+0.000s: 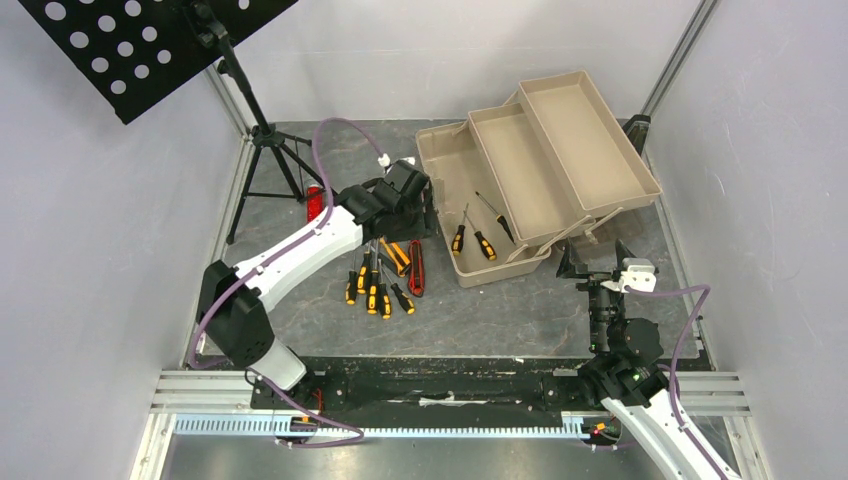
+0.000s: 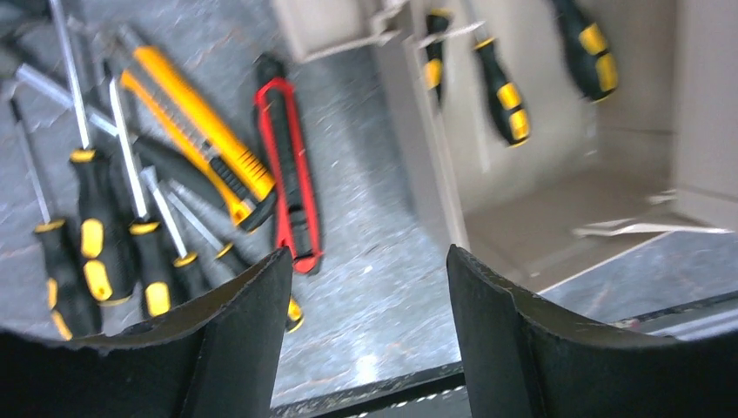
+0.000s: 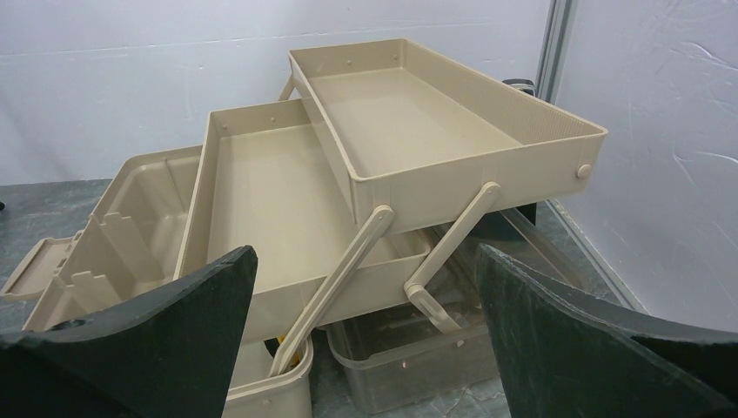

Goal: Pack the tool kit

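Observation:
The tan toolbox stands open at the back right with its trays folded out; the right wrist view shows its trays. Three yellow-and-black screwdrivers lie in its bottom compartment. Several more screwdrivers lie on the mat left of the box, beside an orange knife and a red knife. My left gripper is open and empty above the mat, between the knives and the box wall. My right gripper is open and empty, facing the box's near right end.
A black music stand on a tripod stands at the back left. A plain red bar lies near it. A clear plastic bin sits under the folded-out trays. White walls enclose the mat; a metal rail runs along the near edge.

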